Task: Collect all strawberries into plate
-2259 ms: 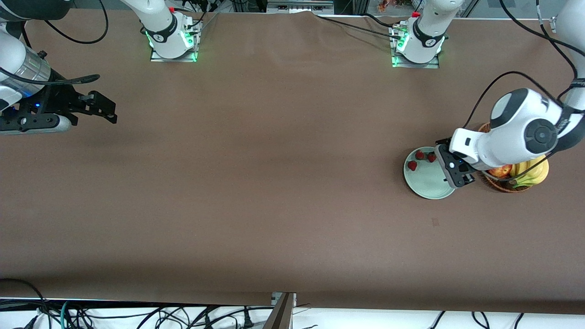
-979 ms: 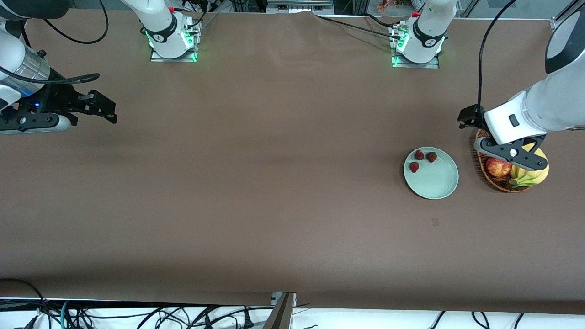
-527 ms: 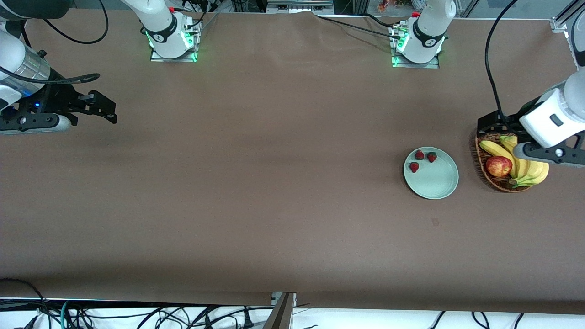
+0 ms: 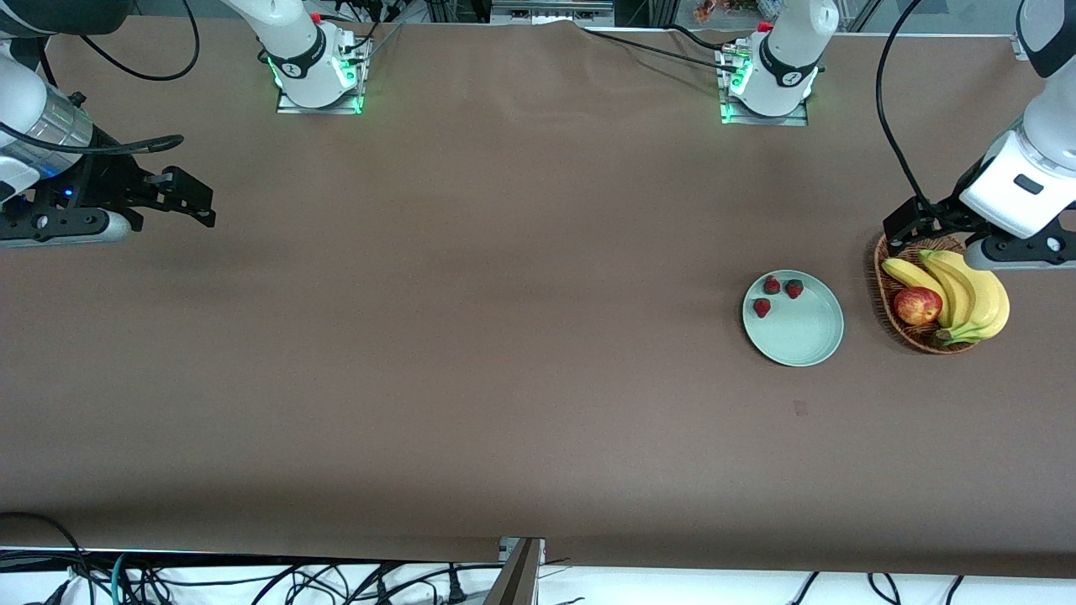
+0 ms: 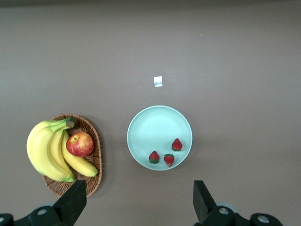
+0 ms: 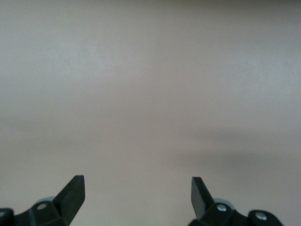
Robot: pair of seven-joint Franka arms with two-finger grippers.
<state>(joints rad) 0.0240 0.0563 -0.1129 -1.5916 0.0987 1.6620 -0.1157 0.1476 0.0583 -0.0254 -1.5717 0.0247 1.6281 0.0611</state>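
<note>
We find the left gripper [image 5: 136,207] up in the air over the table's edge at the left arm's end, above the rim of the wicker basket [image 4: 893,324], its two dark fingers [image 5: 74,199] spread wide with nothing between them. The right gripper [image 4: 181,198] hangs over bare table at the right arm's end, where that arm waits; its fingers [image 6: 75,192] are also parted wide and empty.

Out from the left gripper we come first to the basket, an oval brown one holding a bunch of yellow bananas [image 4: 967,296] and a red apple [image 4: 917,306]. Just beside it, toward the right arm's end, sits the plate [image 4: 803,340]: round, shallow, pale mint-green, with a raised rim.

We count three strawberries [image 4: 772,285] on the plate, all gathered in the part of it farther from the front camera. Each is a tiny red berry with a dark green leafy cap, far smaller than the plate. Two lie close together near the rim; the third sits slightly nearer the front camera and toward the right arm's end. They do not touch one another.

On the brown tabletop [image 4: 471,336], nearer the front camera than the plate, we see a small pale scrap [image 5: 158,81].
</note>
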